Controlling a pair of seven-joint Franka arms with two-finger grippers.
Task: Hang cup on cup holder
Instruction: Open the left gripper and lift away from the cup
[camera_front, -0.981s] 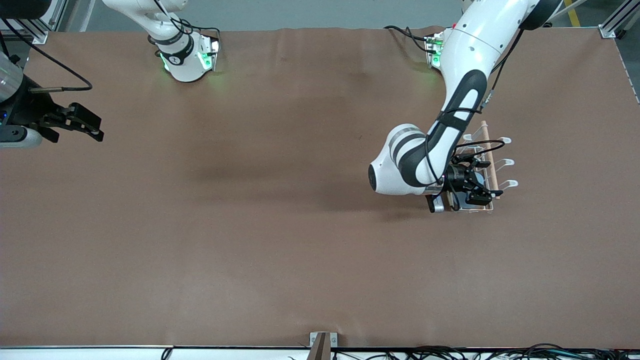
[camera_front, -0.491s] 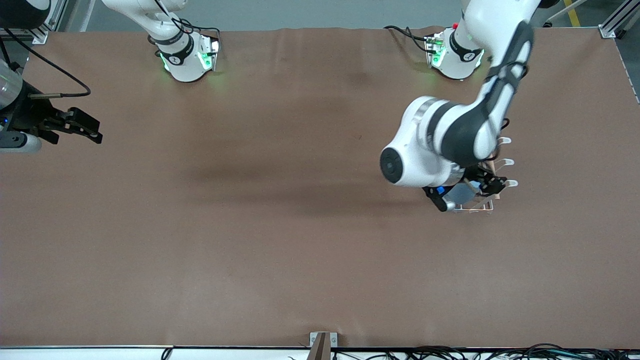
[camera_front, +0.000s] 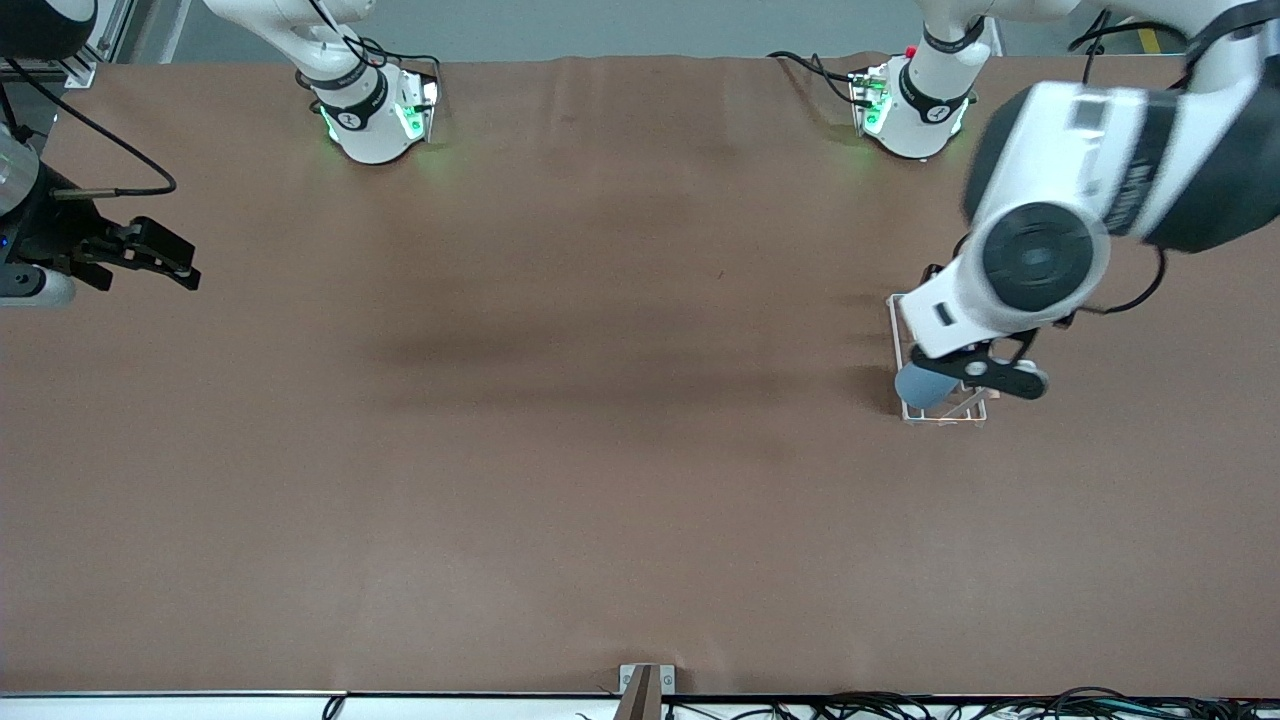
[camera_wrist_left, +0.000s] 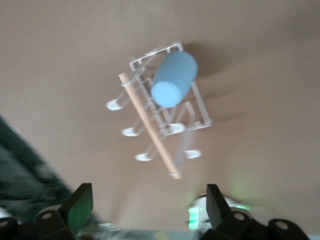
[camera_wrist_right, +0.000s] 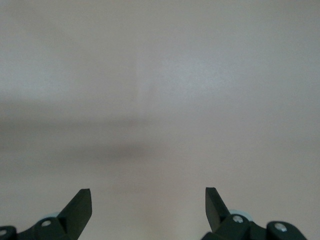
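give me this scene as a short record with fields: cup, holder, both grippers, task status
cup: light blue, hung on a prong of the holder, free of both grippers
holder: white wire rack with a wooden rod, on the table toward the left arm's end
left gripper: open, empty, up in the air over the holder
right gripper: open, empty, waiting over bare table at the right arm's end
task status: cup looks hung
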